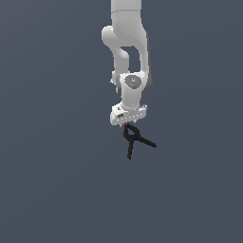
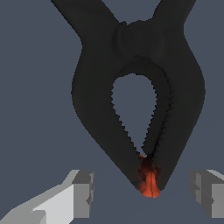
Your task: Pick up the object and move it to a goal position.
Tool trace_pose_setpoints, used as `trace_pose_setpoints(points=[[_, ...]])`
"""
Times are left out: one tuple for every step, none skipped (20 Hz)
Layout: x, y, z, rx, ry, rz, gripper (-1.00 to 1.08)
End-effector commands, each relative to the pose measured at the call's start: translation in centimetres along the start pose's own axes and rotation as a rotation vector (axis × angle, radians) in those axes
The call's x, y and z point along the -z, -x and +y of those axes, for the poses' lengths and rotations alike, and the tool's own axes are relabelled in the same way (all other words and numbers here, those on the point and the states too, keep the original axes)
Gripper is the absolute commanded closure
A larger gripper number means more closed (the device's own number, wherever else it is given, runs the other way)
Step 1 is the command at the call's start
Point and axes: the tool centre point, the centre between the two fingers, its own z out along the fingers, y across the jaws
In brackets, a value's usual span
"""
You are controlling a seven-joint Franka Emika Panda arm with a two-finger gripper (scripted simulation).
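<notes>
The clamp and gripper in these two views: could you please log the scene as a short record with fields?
object: black clamp, looped head, two splayed legs, red tip
object pose: red tip toward the gripper, legs pointing away
gripper: white gripper directly over the clamp's red end
fingers: apart, one finger on each side of the tip, neither touching it in the wrist view
grasp: not yet closed
surface: plain dark grey ground
goal marker: none visible

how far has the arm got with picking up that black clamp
Done: the white end effector is lowered over the small black spring clamp. In hand: its fingers stand open either side of the red tip, not yet closed. Left: gripping, lifting, carrying to the goal, which isn't visible.
</notes>
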Motion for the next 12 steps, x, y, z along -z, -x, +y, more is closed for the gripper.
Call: trace_pose_setpoints(points=[[-0.83, 0.08, -0.02, 0.001, 0.000, -0.001, -0.60], [-1.12, 0.10, -0.05, 0.001, 0.000, -0.001, -0.60], [-1.37, 0.13, -0.05, 0.001, 0.000, -0.001, -0.60], [-1.56, 0.14, -0.07, 0.002, 0.000, 0.000, -0.60], [-1.70, 0.16, -0.07, 0.002, 0.000, 0.000, -0.60], [-1.78, 0.17, -0.06, 0.002, 0.000, 0.000, -0.60], [-1.81, 0.17, -0.06, 0.002, 0.000, 0.000, -0.60], [-1.81, 0.17, -0.06, 0.002, 0.000, 0.000, 1.08], [-1.81, 0.17, -0.06, 0.002, 0.000, 0.000, 1.08], [-1.81, 0.17, -0.06, 0.002, 0.000, 0.000, 1.08], [-1.81, 0.17, -0.06, 0.002, 0.000, 0.000, 1.08], [-1.81, 0.17, -0.06, 0.002, 0.000, 0.000, 1.08]])
